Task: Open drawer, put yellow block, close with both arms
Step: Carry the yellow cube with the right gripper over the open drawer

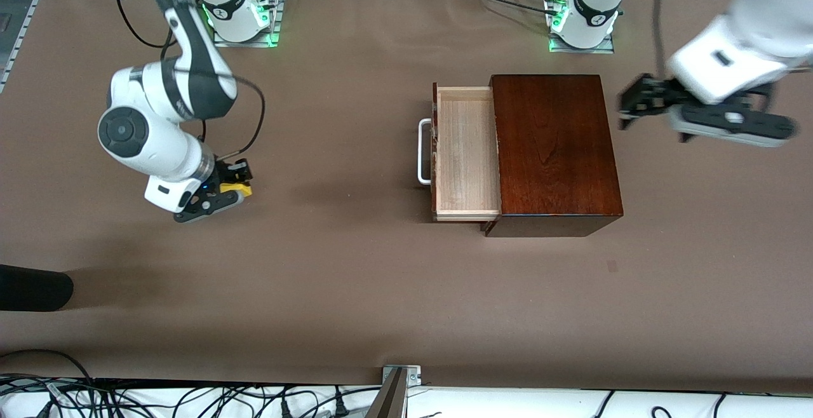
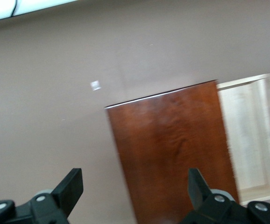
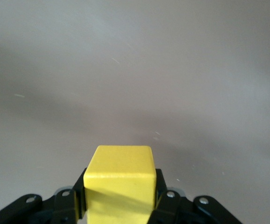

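The drawer is pulled out of the dark brown wooden box. It sticks out toward the right arm's end of the bench. Its white loop handle is at the front. The inside is pale wood, and nothing is in it.

The right gripper holds the yellow block. It is over the bare bench, well apart from the drawer, toward the right arm's end. In the right wrist view, the yellow block sits tight between the two black fingers, which are closed on its sides.

The left gripper is up in the air, over the bench just beside the box, at the left arm's end. Its fingers are spread wide, and nothing is between them. In the left wrist view, the wooden box and the open drawer lie below this gripper.
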